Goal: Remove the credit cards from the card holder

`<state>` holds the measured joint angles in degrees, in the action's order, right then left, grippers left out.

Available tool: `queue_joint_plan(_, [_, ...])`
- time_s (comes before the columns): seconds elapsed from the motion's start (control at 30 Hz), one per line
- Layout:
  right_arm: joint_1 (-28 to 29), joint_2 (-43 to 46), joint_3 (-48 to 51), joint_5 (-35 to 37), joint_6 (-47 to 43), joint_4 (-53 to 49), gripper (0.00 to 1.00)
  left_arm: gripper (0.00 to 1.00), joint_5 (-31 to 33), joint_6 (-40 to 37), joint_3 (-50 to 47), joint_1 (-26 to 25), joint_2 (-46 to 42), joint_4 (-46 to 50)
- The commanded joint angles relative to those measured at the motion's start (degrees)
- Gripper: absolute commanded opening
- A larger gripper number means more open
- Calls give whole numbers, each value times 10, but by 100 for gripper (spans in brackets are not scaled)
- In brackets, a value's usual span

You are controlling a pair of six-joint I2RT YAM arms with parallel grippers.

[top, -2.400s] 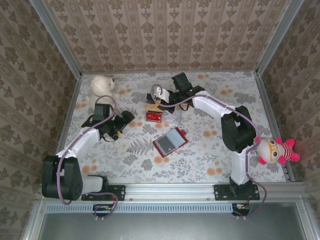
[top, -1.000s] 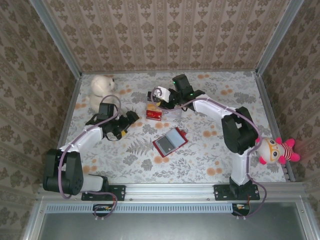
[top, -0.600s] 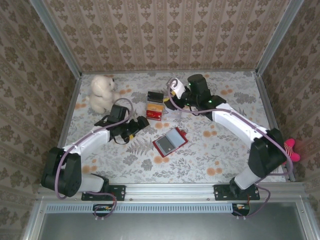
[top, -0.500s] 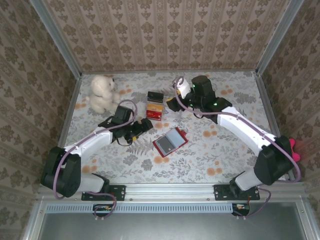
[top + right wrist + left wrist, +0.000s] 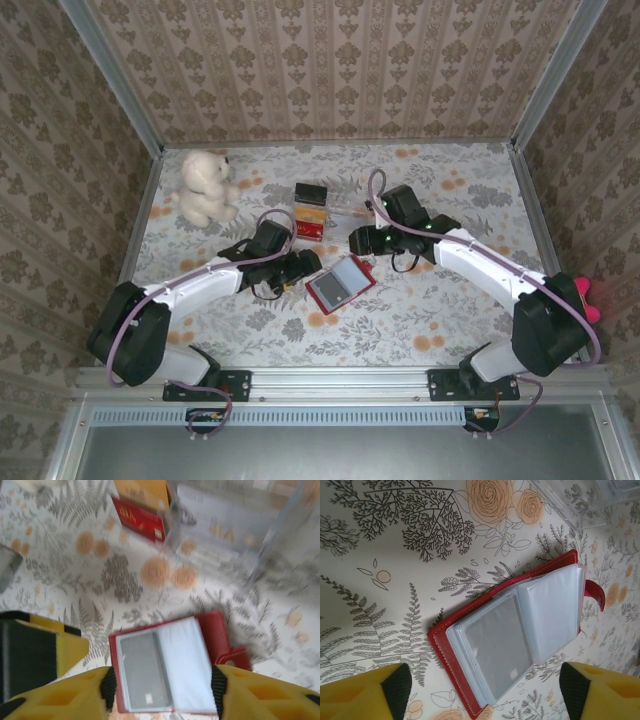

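The card holder point(image 5: 340, 283) lies open on the table, red cover down, its clear sleeves up. A greyish credit card point(image 5: 142, 672) sits inside the left sleeve; it also shows through the sleeve point(image 5: 495, 640) in the left wrist view. My left gripper point(image 5: 300, 266) hovers at the holder's left edge, open, with its yellow fingers point(image 5: 365, 692) on either side of the holder point(image 5: 510, 635). My right gripper point(image 5: 364, 243) hangs just behind the holder, also open, its fingers point(image 5: 265, 695) wide of the holder point(image 5: 220, 635). Neither gripper holds anything.
A clear plastic tray point(image 5: 347, 214) stands behind the holder, with red and orange packets point(image 5: 310, 224) and a black block point(image 5: 311, 191) beside it. A white teddy point(image 5: 205, 187) sits at the back left. A pink doll point(image 5: 586, 300) is at the right wall.
My right arm has swung away from the tray and come forward over the holder. My left arm has reached right to the holder's left edge. The holder has not moved.
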<state>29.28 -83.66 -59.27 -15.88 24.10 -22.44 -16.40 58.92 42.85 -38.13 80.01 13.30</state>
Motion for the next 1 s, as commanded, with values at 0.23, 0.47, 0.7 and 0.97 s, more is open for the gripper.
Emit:
queue_joint_plan(0.23, [67, -111, -21, 73, 63, -29, 46, 69, 18, 43, -2, -10, 11, -14])
queue_joint_plan(0.47, [80, -183, -75, 160, 25, -69, 43, 61, 17, 44, 2, -17, 16, -13])
queue_joint_plan(0.7, [81, -207, -57, 146, 35, -62, 43, 53, 17, 50, 8, -31, 26, -19])
queue_joint_plan(0.97, [82, -197, -6, 121, 84, -56, 37, 48, 24, 58, 10, -52, 38, -28])
